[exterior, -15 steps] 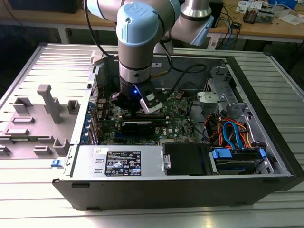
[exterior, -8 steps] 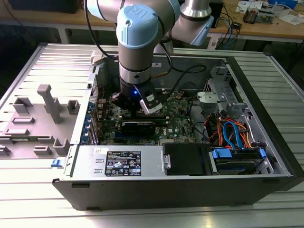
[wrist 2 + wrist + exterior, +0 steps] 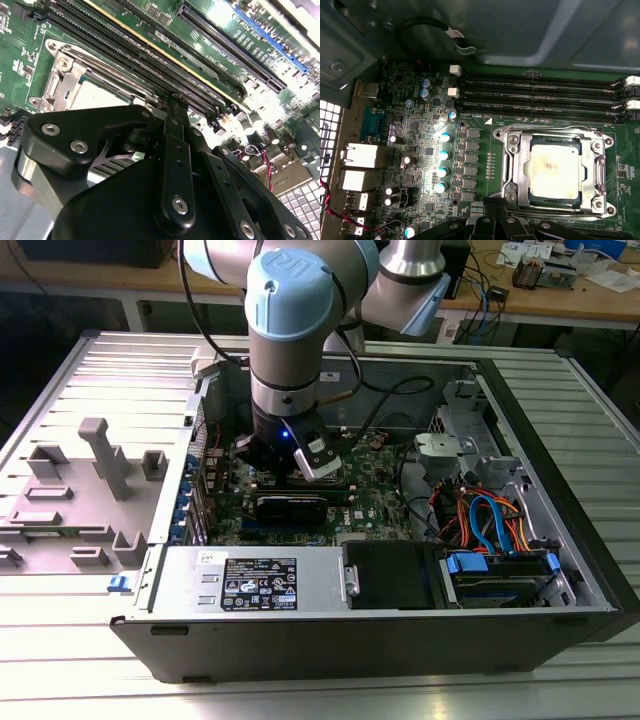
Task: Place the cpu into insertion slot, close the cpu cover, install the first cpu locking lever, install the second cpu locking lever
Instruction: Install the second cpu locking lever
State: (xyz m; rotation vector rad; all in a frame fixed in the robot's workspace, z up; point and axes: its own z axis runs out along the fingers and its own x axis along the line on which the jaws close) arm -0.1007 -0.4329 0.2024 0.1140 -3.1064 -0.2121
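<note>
The cpu [image 3: 554, 171] lies flat in the insertion slot [image 3: 511, 186] on the green board, its dull silver top showing through the window of the cpu cover [image 3: 592, 170]. The cover is folded down over it. Thin metal levers [image 3: 545, 131] run along the socket's edges; whether they are hooked I cannot tell. My gripper [image 3: 492, 216] hangs just beside the socket's edge, shut with nothing in it. In the second wrist view the gripper [image 3: 172, 102] reaches toward the cpu [image 3: 97, 97] from close by. In the exterior view the gripper [image 3: 290, 455] is low inside the open computer case.
Long black memory slots [image 3: 535, 95] run next to the socket. Capacitors [image 3: 444, 155] and rear ports [image 3: 362, 160] stand on its other side. Blue and orange cables [image 3: 490, 520] fill the case on the exterior view's right. A grey fixture [image 3: 90, 480] sits outside on the left.
</note>
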